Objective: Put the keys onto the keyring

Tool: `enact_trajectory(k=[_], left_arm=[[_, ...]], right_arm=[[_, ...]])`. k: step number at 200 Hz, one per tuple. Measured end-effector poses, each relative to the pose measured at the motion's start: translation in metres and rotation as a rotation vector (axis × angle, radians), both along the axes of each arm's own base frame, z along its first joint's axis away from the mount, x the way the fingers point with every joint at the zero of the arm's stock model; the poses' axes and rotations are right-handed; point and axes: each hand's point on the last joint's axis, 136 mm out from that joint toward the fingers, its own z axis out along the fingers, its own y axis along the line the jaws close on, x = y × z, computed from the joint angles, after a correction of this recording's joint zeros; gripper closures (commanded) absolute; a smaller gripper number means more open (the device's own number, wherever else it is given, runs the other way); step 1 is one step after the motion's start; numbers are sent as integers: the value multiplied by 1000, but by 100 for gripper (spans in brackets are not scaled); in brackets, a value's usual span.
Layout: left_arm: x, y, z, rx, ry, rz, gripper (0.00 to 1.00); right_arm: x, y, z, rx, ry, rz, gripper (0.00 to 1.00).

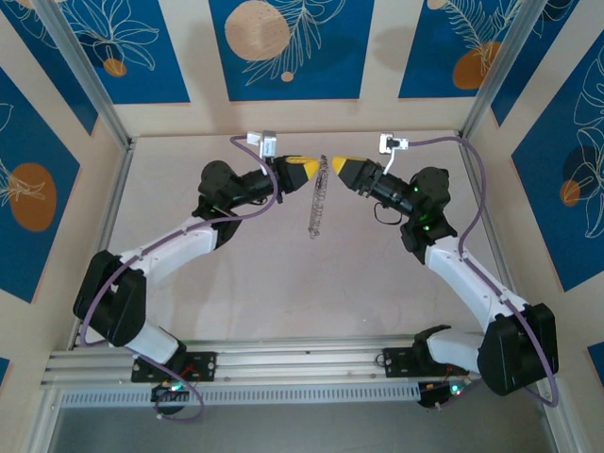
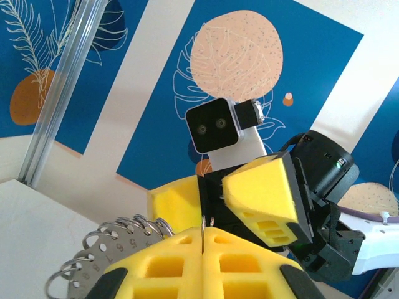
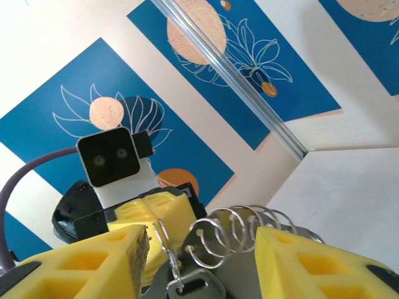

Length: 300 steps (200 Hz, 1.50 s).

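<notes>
Both grippers meet above the middle of the table. My left gripper (image 1: 314,170) (image 2: 204,232) is shut, and a thin wire ring of the keyring (image 1: 314,209) (image 2: 103,252) is pinched between its yellow pads. The keyring is a silvery plate with stamped numbers and several wire rings (image 3: 249,227); it hangs down from the grippers. My right gripper (image 1: 332,170) (image 3: 201,244) faces the left one and stands open, its fingers on either side of the rings. A grey key head (image 3: 193,289) with a slot hangs on a thin wire loop between those fingers.
The table (image 1: 236,293) is walled in by blue-patterned panels, with aluminium posts at the back corners (image 1: 90,80) (image 1: 500,66). A metal rail (image 1: 302,359) runs along the near edge at the arm bases. Purple cables loop beside both wrists.
</notes>
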Motion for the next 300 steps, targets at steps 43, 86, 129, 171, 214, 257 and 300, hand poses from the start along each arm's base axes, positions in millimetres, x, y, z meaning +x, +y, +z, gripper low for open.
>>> enact_trajectory(k=[43, 86, 129, 171, 214, 257, 300], left_arm=[[0, 0, 0, -6, 6, -3, 100], [0, 1, 2, -11, 9, -3, 100], [3, 3, 0, -11, 15, 7, 100], [3, 3, -1, -11, 19, 11, 100], [3, 3, -1, -12, 16, 11, 100], [4, 4, -1, -12, 16, 13, 100], [5, 4, -1, -11, 19, 16, 100]], right_arm=[[-3, 14, 1, 0, -8, 39, 64], [-7, 21, -1, -8, -11, 62, 80], [-8, 24, -2, -19, -23, 74, 100], [-9, 25, -2, -23, -24, 78, 100], [-9, 26, 0, -28, -29, 83, 91], [-6, 29, -2, -34, -23, 91, 89], [-5, 30, -3, -39, -26, 90, 87]])
